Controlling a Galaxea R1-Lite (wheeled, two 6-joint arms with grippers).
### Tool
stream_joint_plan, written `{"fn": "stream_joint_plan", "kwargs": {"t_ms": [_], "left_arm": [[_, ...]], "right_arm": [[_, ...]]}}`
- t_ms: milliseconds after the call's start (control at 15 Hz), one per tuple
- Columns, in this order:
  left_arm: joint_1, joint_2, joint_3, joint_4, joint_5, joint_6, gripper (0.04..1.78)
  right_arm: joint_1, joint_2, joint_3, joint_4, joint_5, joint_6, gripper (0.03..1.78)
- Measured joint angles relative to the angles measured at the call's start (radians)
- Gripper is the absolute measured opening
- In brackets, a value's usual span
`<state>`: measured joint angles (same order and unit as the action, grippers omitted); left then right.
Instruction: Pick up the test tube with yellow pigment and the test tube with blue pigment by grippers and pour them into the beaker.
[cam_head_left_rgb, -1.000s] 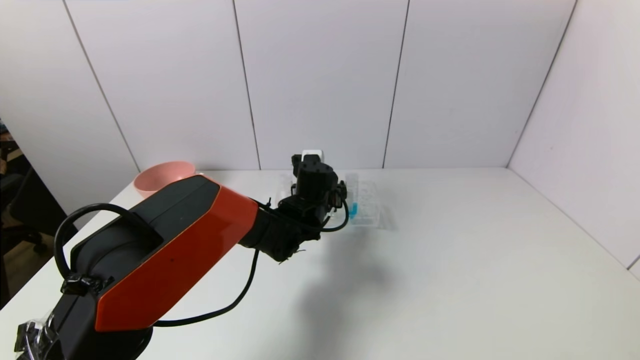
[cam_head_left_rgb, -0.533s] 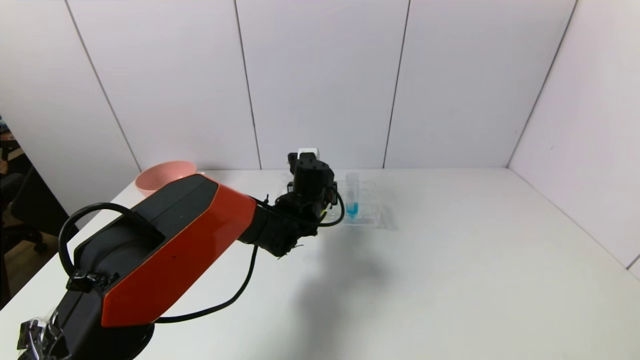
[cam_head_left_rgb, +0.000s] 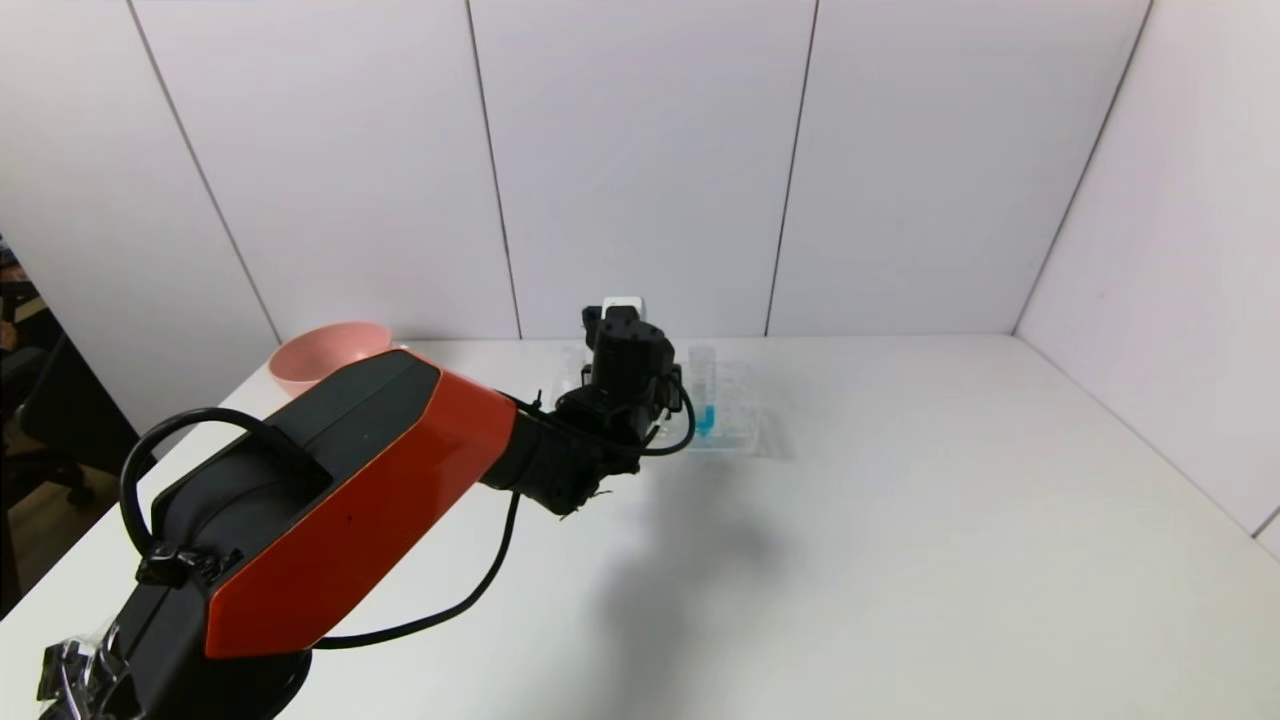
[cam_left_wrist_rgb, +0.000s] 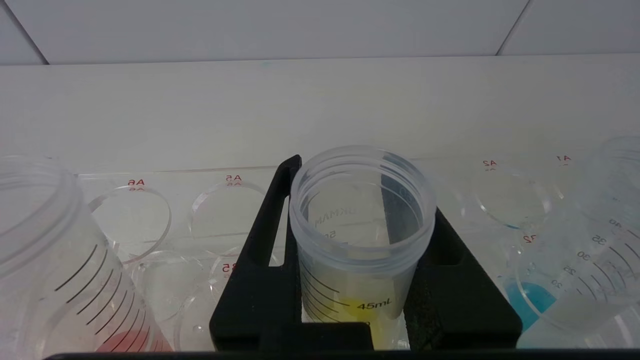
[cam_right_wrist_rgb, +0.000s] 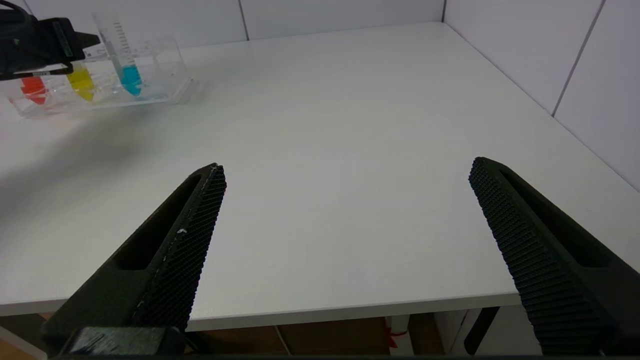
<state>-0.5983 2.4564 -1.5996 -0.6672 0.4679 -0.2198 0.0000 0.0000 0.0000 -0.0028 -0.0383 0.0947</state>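
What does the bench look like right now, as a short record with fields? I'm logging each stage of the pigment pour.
left gripper: shut on the yellow tube, at the rack
yellow tube: upright in the clear rack, open top, yellow liquid at the tip
blue tube: upright in the rack, untouched, beside the yellow one
red tube: in the rack, on the yellow tube's other side
right gripper: open, apart from the rack, over the table's near edge
pink bowl: far left corner of the table
beaker: not visible
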Motion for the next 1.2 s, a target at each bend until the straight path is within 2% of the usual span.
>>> {"fn": "stream_joint_plan", "kwargs": {"t_ms": [800, 1200], "left_arm": [[-0.004, -0.082, 0.008, 0.059, 0.003, 0.0, 0.55], [-0.045, -0.162, 0.037, 0.082, 0.024, 0.055, 0.55]], "right_arm": [[0.0, 0.0, 0.0, 0.0, 0.0, 0.0, 1.77], [0.0, 0.0, 0.0, 0.0, 0.0, 0.0, 1.77]]}}
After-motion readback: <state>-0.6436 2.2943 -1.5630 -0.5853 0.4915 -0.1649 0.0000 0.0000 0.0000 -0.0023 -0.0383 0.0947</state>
